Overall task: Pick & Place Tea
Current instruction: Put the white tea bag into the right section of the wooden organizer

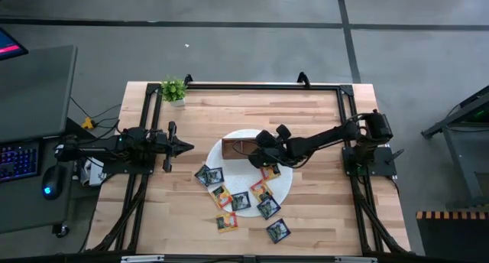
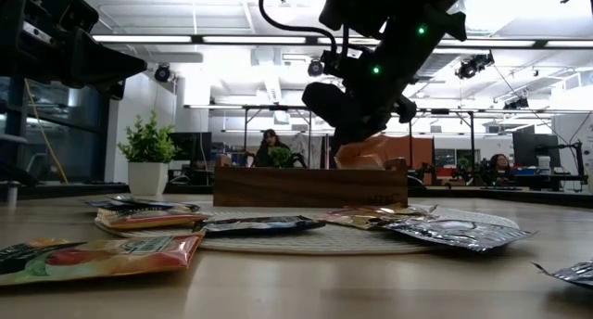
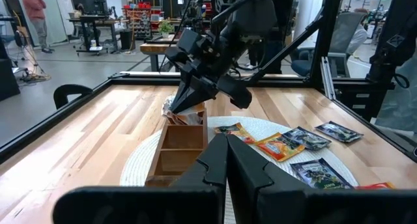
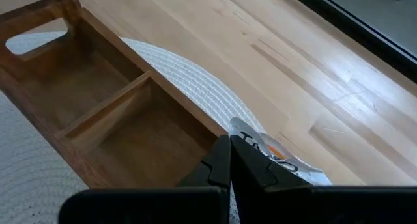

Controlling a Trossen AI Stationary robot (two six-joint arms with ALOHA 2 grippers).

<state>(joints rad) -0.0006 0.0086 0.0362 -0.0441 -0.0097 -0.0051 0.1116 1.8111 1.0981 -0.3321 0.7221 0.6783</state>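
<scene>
Dark fingers of my right hand (image 4: 229, 160) clamped on one white-orange tea sachet (image 4: 277, 154) above the wooden box (image 1: 238, 148) on a white mat (image 1: 284, 188), remaining sachets (image 1: 237, 202) scattered nearby on the surface (image 1: 321, 110), my left hand (image 1: 187, 147) closed, empty, well apart.

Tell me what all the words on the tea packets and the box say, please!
None can be read.
Tea sachets: printed pictures and lettering, too small and blurred to read.
Sachet pinched in the right gripper: dark letters on white, too cut off to make out.
Wooden box: small lettering on its side, too small to read.
Left gripper: shut, holds nothing, no label.
</scene>
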